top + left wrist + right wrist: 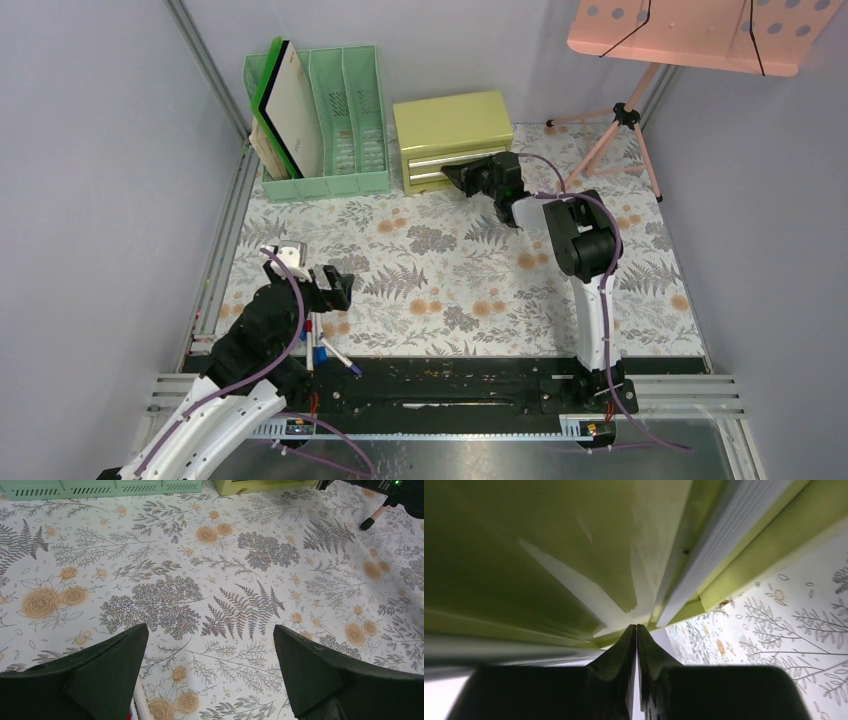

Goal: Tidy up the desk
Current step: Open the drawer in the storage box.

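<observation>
Left claw (341,284) hangs open over the desk (470,275); right claw (636,630), pinched shut at the drawer chest (452,122), may shove it.

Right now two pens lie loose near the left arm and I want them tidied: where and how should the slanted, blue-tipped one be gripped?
Grip the blue-tipped pen at mid-barrel from straight above, jaws across its width. It lies flat on the desk, slanted; its far end sits close to a second pen, so the near half probably gives more room.
</observation>
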Tool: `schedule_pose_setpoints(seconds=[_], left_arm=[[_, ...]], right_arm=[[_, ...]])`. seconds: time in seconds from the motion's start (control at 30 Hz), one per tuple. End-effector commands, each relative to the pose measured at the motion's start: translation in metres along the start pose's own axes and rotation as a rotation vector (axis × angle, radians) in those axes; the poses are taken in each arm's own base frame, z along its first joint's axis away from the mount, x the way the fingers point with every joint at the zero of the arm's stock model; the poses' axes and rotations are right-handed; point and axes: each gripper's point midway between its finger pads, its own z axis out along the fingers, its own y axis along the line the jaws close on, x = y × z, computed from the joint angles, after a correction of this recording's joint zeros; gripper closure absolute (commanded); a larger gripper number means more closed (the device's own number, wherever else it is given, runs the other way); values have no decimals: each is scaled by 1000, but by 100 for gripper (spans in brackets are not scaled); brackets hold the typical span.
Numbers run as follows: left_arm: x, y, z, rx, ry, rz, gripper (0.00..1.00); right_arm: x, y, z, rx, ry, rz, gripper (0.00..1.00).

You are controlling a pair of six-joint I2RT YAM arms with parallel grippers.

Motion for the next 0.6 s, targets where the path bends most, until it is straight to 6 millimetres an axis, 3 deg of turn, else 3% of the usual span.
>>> schedule_pose_setpoints(seconds=[0.0, 0.3, 0.57], left_arm=[[-18, -5, -2, 18, -62, -11, 1], [-18, -5, -3, 18, -64, -11, 1], [-18, -5, -3, 19, -63, -10, 1]], right_arm=[[-10, 38, 8, -73, -40, 9, 90], [-15, 33, 23, -12, -42, 26, 89], [-8, 20, 15, 27, -16, -13, 84]])
